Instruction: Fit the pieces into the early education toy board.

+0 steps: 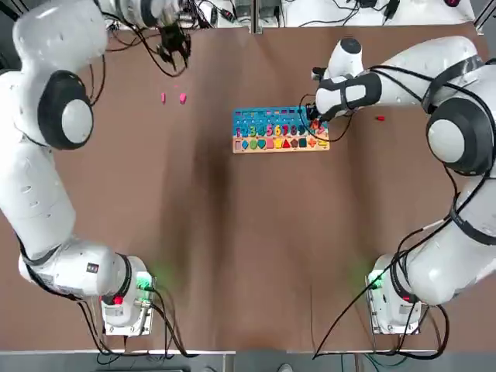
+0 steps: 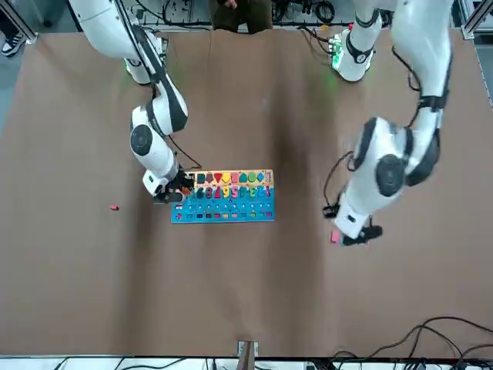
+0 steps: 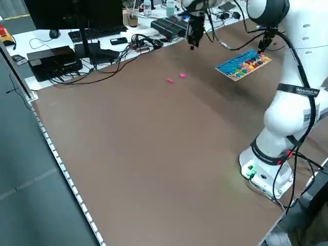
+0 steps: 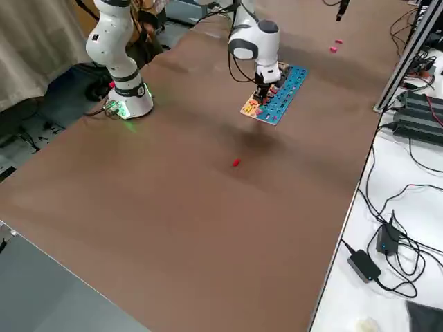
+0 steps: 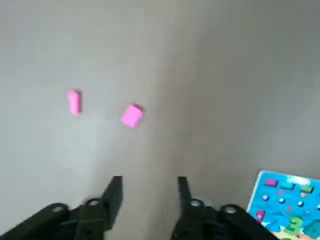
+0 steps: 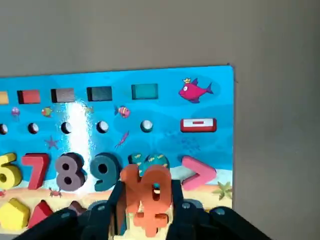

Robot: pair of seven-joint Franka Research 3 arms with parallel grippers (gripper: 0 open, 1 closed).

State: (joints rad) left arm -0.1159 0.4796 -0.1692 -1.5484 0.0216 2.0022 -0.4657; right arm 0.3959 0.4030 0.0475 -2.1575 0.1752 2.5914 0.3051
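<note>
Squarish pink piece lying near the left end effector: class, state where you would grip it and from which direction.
Grip the squarish pink piece across its two opposite flat sides, coming straight down from above. It lies flat on the bare table, apart from the slimmer pink piece, so there is room for a finger on each side. The left end effector hangs open nearby.

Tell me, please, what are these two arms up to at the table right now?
They are filling a toy board with its loose pieces. The right gripper is shut on an orange piece and holds it over the board's right end, near the number row. The left gripper hangs open above the table near two pink pieces that lie apart from the board. A red piece lies on the table off the board's right side.
</note>
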